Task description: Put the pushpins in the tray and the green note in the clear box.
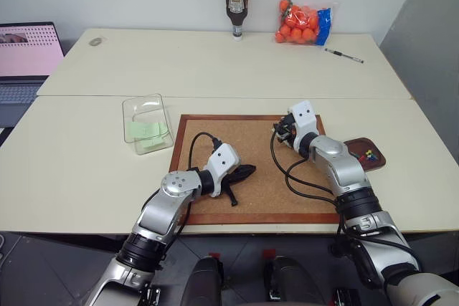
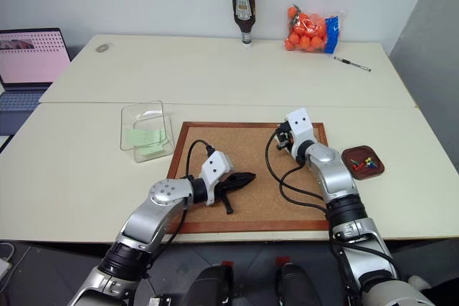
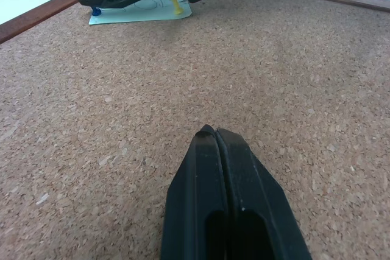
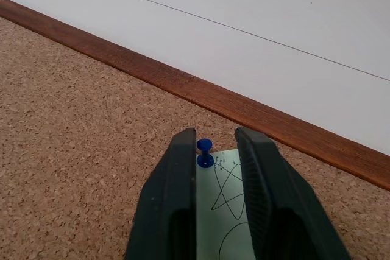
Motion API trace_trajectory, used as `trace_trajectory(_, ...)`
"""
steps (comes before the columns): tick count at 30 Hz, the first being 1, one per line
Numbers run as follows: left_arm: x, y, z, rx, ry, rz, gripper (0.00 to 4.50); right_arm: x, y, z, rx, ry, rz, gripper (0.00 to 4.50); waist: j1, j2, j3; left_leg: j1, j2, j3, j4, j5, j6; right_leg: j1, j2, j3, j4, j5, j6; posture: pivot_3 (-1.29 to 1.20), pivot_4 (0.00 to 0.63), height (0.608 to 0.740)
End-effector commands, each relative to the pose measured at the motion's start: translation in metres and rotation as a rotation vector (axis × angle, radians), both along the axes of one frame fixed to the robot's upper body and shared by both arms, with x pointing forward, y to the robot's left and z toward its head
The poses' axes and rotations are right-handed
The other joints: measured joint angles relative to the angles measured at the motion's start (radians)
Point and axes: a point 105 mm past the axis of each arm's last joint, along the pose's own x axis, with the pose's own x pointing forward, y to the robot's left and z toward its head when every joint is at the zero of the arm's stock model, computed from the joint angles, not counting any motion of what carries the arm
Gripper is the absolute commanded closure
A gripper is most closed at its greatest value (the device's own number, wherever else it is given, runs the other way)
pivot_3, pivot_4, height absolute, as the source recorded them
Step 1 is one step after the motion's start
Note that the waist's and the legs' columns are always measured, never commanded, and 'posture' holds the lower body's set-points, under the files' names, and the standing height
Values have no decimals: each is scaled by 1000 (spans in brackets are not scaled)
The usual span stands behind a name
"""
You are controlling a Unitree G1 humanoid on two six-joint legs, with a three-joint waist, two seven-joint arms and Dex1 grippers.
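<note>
Tables: two pale cream tabletops [image 1: 86,170] butted edge to edge before a white wall; wide bare surface left of the board.
Corkboard: large, wood-framed, speckled brown cork [image 1: 244,141], flat at the near table's front edge.
Far edge: laptop [image 1: 25,62] at left; inverted sauce bottle [image 1: 235,6], bag of small oranges [image 1: 301,23] and pen [image 1: 343,55] by the wall.
Clear box: transparent, rounded corners [image 1: 147,123], just left of the board, with pale green slips inside.
Tray: dark brown, shallow [image 1: 366,154], just right of the board; coloured pushpins [image 1: 368,154] lie in it.
Left gripper: black fingers [image 3: 222,199] pressed together, empty, over mid-cork.
Right gripper: at the board's far right corner [image 4: 214,150], fingers narrowly parted either side of a blue pushpin [image 4: 205,153].
Green note: pale slip with pen scribbles [image 4: 222,223], pinned to the cork under that gripper; a yellow pushpin [image 3: 177,5] also in it.
</note>
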Motion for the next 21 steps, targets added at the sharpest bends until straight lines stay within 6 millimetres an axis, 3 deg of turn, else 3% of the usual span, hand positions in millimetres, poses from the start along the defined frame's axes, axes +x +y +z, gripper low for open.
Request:
trace_trajectory(1, -6, -1, -14, 37, 44, -9, 4500, 6, 2, 24, -19, -69, -5, 4487, 0, 0, 0, 0, 0, 0, 0, 0, 0, 0, 0, 0, 0, 0, 0, 0, 150, 740)
trace_trajectory(9, -7, -2, -15, 39, 43, -8, 4500, 4, 3, 34, 13, -71, -6, 4487, 0, 0, 0, 0, 0, 0, 0, 0, 0, 0, 0, 0, 0, 0, 0, 0, 150, 740)
trace_trajectory(19, -7, -1, -17, 43, 42, -6, 4500, -12, 7, 53, 71, -130, 27, 4487, 1, 0, 0, 0, 0, -1, 0, 0, 0, 0, 0, 0, 0, 0, 1, 0, 150, 740)
trace_trajectory(20, -7, -2, -17, 43, 42, -6, 4500, -13, 6, 53, 62, -130, 25, 4131, 1, 0, 0, 0, 0, -1, 0, 0, 0, 0, 0, 0, 0, 0, 1, 0, 150, 740)
trace_trajectory(21, -7, -2, -17, 43, 42, -7, 4500, -13, 5, 53, 58, -129, 23, 4056, 1, 0, 0, 0, 0, -1, 0, 0, 0, 0, 0, 0, 0, 0, 1, 0, 150, 740)
